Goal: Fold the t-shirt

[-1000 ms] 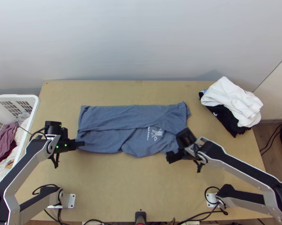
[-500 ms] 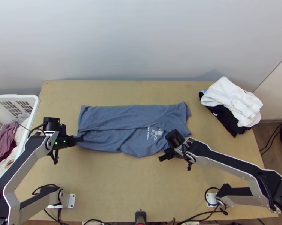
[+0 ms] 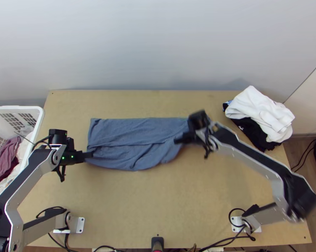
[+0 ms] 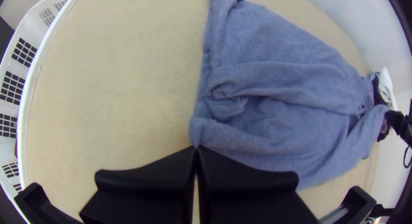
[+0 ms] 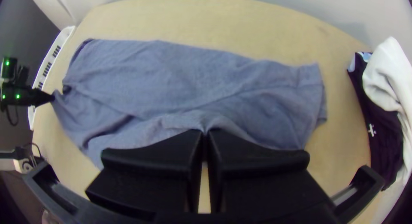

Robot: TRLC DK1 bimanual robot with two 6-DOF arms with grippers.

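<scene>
My left gripper (image 3: 89,154) is at the left end of the blue-grey t-shirt (image 3: 132,131), which lies as a long strip across the table with its near part lifted. In the left wrist view the left gripper (image 4: 196,150) is shut on the corner of the t-shirt (image 4: 274,121). Over the shirt's right part stands my right gripper (image 3: 177,140). The right wrist view has the right gripper (image 5: 205,133) shut on the near edge of the t-shirt (image 5: 171,78), the cloth bunched at its fingertips. The right arm covers the shirt's right end from above.
A white basket (image 3: 38,122) with clothes stands at the table's left edge. A pile of folded clothes, a white one (image 3: 263,113) over a black one (image 3: 259,136), lies at the back right. Bare wood (image 3: 149,201) stretches before the shirt.
The right gripper has moved up the picture and a little left, drawing the shirt's near edge with it. The left gripper has risen slightly up the picture, holding its corner.
</scene>
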